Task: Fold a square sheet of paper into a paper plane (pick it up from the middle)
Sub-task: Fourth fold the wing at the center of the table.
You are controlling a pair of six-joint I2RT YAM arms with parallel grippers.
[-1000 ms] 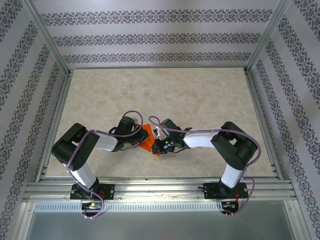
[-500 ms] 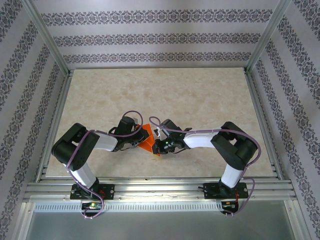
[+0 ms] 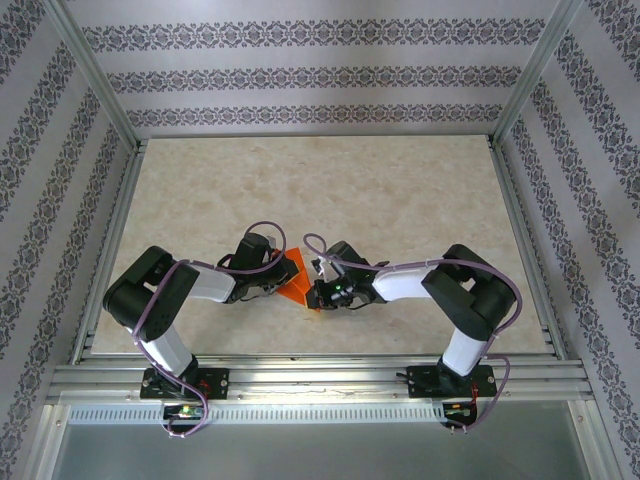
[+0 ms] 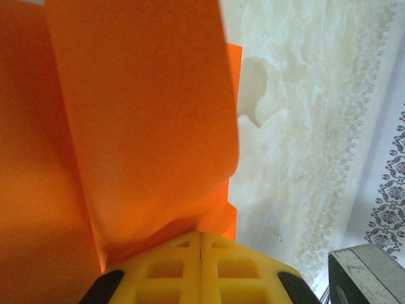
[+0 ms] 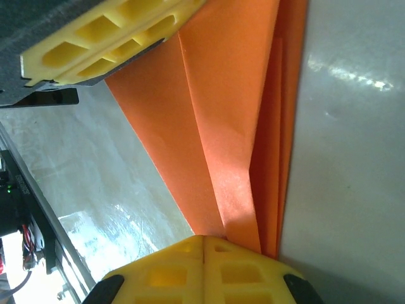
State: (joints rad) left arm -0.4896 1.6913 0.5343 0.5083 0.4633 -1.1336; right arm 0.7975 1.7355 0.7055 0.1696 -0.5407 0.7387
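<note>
Marbled pale desk (image 3: 300, 190) is lying inside a frame walled with patterned wallpaper (image 3: 300, 75). From the near edge, the left arm (image 3: 200, 285) and the right arm (image 3: 410, 280) are bending inward, bringing the two end effectors almost tip to tip. The left end effector (image 3: 281, 284) is clenching one edge of the orange paper (image 3: 295, 279). In its wrist view the yellow fingers (image 4: 171, 266) are pressing flat together, with folded layers rising out of the seam and spreading away from the tips. The right end effector (image 3: 319, 294) is clamping the opposite side. Its fingers (image 5: 240, 272) are pinching several creased layers that are widening away from the tips. The paper is sitting between both end effectors, gripped by each. I cannot tell whether it is touching the desk. Beyond the right tips, the left fingers are showing at the paper's far edge. Past both end effectors the desk is running on to the back wall.
</note>
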